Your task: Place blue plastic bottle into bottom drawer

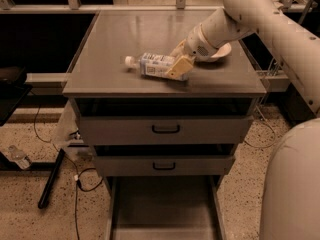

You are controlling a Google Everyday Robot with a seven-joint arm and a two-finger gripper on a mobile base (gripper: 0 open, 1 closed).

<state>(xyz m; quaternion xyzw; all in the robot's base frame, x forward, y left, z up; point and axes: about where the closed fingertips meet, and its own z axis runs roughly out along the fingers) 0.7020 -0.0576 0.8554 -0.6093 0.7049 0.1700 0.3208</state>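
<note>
Blue plastic bottle (152, 64) lies on its side on grey cabinet top (150, 26), toward the near edge, about midway across. Long axis runs left-right; white cap points left, base right. Gripper (177, 60) sits at the base end, touching the bottle; cannot tell whether it is clamped. White bowl (223, 51) just behind the wrist. Bottom drawer (162, 211) pulled out below two closed drawer fronts (165, 129). Speckled floor (30, 209), black cable (80, 184) at left.

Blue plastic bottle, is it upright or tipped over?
Tipped: the blue plastic bottle lies on its side on the cabinet top, with the gripper at its base end.
</note>
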